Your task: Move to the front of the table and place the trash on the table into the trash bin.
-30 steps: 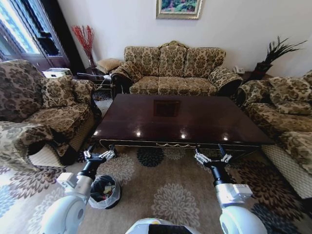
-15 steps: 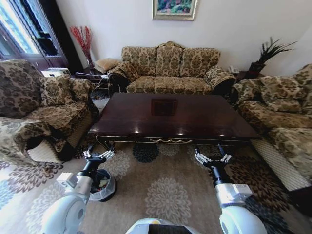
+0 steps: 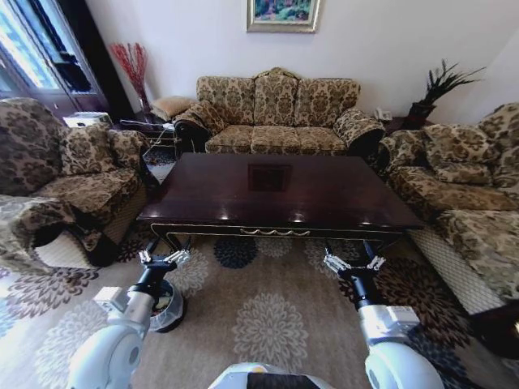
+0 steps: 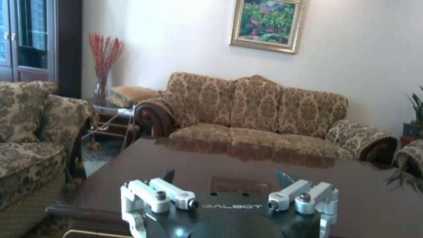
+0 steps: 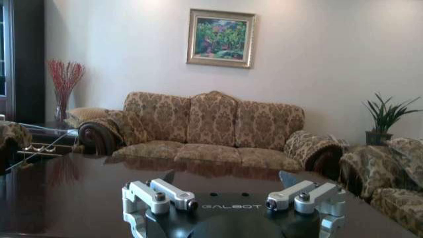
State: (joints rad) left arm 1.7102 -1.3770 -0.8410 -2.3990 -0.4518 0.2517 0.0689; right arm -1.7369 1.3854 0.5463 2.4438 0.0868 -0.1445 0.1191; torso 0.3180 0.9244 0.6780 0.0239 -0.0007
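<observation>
The table (image 3: pixel 276 194), dark glossy reddish-brown wood, stands just ahead of me on the patterned carpet; its top also shows beyond the fingers in the left wrist view (image 4: pixel 218 168) and the right wrist view (image 5: pixel 86 193). No loose trash is in view. The trash bin (image 3: pixel 172 303), black with a white bag liner, sits on the carpet at my lower left, partly hidden behind my left arm. My left gripper (image 3: pixel 168 243) (image 4: pixel 227 176) and right gripper (image 3: pixel 349 245) (image 5: pixel 228 177) are both open and hold nothing. They hover side by side short of the table's near edge.
A floral sofa (image 3: pixel 276 113) stands behind the table. Matching armchairs flank it on the left (image 3: pixel 65 186) and right (image 3: pixel 466 186). A small side table (image 3: pixel 150 130) and a vase of red branches (image 3: pixel 130 69) are at the back left, a plant (image 3: pixel 438 89) at the back right.
The whole head view has shifted: table and sofa now sit a little left and farther off, and the bin lies more under my left arm. The camera moved; both arms hold the same pose.
</observation>
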